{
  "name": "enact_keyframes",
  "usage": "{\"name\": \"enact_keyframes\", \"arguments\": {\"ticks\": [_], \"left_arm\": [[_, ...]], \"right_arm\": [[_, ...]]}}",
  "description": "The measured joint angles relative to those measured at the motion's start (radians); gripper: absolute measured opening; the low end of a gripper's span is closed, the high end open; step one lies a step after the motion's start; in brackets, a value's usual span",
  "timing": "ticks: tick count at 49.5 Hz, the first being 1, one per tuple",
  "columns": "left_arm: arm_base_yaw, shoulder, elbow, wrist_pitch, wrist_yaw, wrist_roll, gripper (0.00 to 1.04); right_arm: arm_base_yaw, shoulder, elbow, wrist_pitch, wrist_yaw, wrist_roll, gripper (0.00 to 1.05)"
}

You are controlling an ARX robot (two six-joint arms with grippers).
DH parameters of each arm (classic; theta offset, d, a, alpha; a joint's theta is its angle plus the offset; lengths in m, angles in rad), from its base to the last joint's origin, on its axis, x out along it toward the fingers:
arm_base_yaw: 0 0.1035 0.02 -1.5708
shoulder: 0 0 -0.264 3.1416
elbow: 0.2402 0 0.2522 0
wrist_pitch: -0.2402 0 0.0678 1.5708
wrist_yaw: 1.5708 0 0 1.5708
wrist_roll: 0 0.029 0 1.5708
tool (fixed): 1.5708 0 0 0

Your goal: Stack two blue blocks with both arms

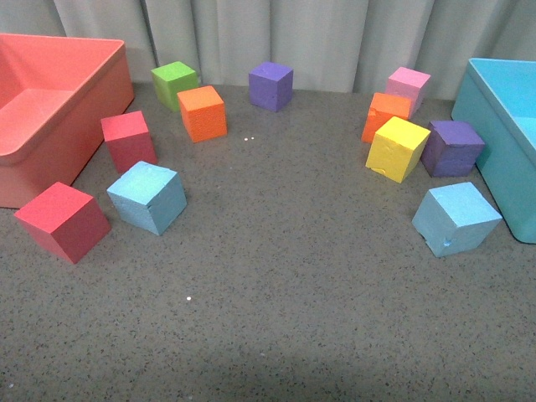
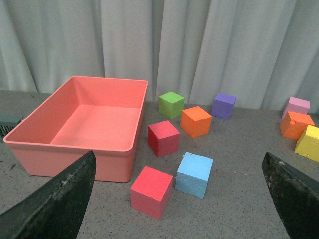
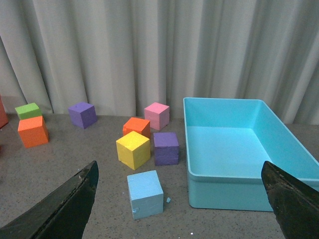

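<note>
One blue block (image 1: pixel 147 197) lies at the left of the grey table, next to a red cube (image 1: pixel 62 221); it also shows in the left wrist view (image 2: pixel 194 175). The other blue block (image 1: pixel 456 218) lies at the right, beside the turquoise bin (image 1: pixel 508 142); it also shows in the right wrist view (image 3: pixel 144 193). Neither arm shows in the front view. My left gripper (image 2: pixel 182 204) is open and empty, well short of its block. My right gripper (image 3: pixel 182 204) is open and empty, well short of its block.
A salmon bin (image 1: pixel 50 113) stands at the far left. Red (image 1: pixel 128 140), green (image 1: pixel 175 84), orange (image 1: pixel 202 113) and purple (image 1: pixel 270 85) cubes lie at the back left. Pink (image 1: pixel 408 88), orange (image 1: pixel 386 115), yellow (image 1: pixel 397 148) and purple (image 1: pixel 451 147) cubes cluster at the right. Grey curtains hang behind.
</note>
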Motion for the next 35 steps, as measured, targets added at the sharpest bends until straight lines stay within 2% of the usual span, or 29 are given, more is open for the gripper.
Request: {"name": "enact_keyframes", "arguments": {"ticks": [35], "left_arm": [[0.000,0.000,0.000,0.000,0.000,0.000,0.98]], "right_arm": [[0.000,0.000,0.000,0.000,0.000,0.000,0.95]]}}
